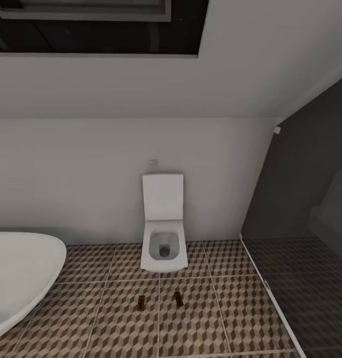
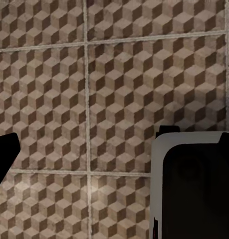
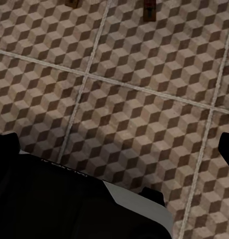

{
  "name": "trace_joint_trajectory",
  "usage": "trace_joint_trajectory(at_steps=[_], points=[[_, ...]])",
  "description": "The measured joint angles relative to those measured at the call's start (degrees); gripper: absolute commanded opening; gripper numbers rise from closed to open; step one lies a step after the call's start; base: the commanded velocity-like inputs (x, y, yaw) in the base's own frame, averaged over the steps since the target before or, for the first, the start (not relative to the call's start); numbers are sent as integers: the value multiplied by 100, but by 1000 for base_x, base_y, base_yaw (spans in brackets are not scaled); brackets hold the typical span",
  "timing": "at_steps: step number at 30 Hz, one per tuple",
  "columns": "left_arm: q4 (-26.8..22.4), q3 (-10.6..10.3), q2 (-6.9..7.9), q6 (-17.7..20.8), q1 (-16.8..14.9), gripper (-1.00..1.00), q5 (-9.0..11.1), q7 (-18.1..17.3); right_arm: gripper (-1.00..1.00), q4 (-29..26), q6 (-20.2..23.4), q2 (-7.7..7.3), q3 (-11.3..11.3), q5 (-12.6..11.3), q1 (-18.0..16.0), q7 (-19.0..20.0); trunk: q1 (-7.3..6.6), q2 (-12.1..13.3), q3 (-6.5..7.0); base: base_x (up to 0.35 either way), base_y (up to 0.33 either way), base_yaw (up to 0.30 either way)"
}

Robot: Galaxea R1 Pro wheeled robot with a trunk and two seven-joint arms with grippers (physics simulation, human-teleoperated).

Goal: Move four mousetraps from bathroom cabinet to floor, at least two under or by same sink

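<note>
Currently two mousetraps lie flat on the bathroom floor before the toilet, likely dropped provisionally; no sink nearby. Claw states: cannot tell, either arm.

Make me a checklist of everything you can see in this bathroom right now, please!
Surface: bathroom floor of cube-pattern tiles with pale grout.
Job's things: two mousetraps lying flat on the floor in front of the toilet, one and another, apart from each other; both show in the right wrist view.
Clutter: nothing seen.
Grippers: dark parts at the edges of both wrist views; open or shut cannot be told.
Cables: nothing seen.
Surroundings: white toilet with lid up against a white wall, white bathtub, dark wall.
</note>
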Motion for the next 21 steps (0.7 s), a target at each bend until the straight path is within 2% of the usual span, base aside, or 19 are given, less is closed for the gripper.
trace_joint_trajectory(at_steps=[21], points=[[0,0,-1,0,0,100,0,0,100,0,0,0,0,-2,0,0,0,0,194,0,0,0]])
